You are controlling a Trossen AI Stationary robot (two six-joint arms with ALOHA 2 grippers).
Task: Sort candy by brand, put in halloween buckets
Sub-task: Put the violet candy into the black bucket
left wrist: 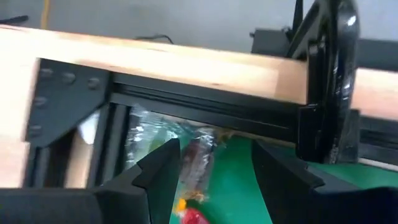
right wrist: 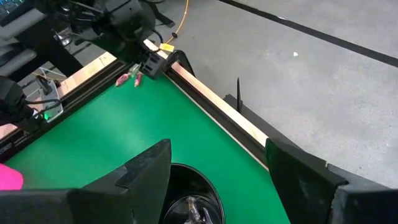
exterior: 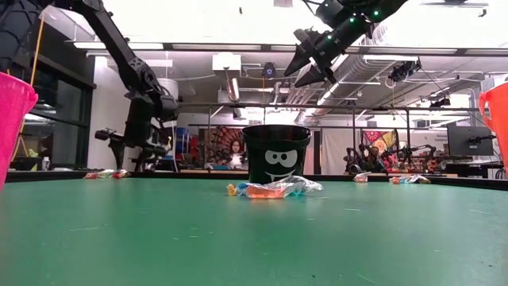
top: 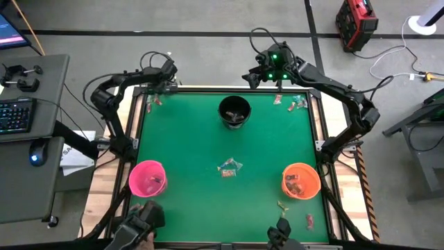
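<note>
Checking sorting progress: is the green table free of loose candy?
No: a small candy pile lies mid-table between the pink bucket and orange bucket.

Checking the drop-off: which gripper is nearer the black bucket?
Right. The right gripper hovers open just above the black bucket, beside its far rim. The left gripper is open over candy at the table's far-left corner.

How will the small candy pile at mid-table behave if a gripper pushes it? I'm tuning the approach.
The candy pile looks like loose, crinkly-wrapped pieces, so it would probably scatter rather than move together. The pieces sit low and flat in the low view, so they likely slide on the green table, not roll.
</note>
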